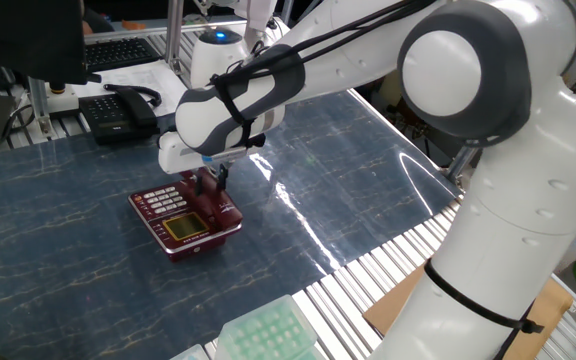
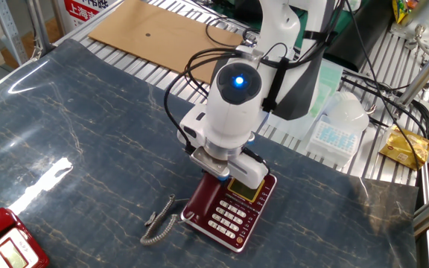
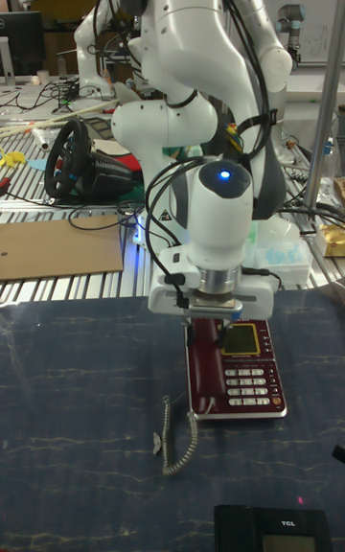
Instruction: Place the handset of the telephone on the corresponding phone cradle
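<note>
Maroon handset (image 3: 201, 366) lies with its far end under the gripper (image 1: 211, 181), seemingly clamped on it.

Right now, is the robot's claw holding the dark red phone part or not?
Gripper: down on the handset lying along the telephone; whether shut on it cannot be told.

The white arm reaches across from its base and bends down at the wrist, where a blue light glows. The hand (image 1: 208, 181) points straight down, its dark fingers (image 3: 205, 329) low and half open; whether they grip the handset cannot be told.
</note>
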Motion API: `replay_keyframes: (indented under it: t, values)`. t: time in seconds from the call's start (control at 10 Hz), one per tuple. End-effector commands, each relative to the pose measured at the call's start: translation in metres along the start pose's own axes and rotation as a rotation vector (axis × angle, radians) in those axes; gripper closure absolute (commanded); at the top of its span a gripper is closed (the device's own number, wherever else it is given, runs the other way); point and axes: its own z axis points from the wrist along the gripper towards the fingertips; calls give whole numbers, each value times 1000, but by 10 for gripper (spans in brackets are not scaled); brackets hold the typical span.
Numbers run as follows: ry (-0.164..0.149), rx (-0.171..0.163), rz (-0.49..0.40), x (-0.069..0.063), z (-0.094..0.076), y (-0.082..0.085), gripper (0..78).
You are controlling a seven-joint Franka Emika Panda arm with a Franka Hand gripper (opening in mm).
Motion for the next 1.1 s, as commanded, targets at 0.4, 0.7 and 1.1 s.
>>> replay_keyframes:
  t: [0.4, 0.7, 1.1]
  values:
    - [-10, -7, -15, -6, 13, 0, 762]
    - [-10, -8, -18, -6, 15, -2, 762]
    - [-12, -8, 33, -6, 15, -2, 762]
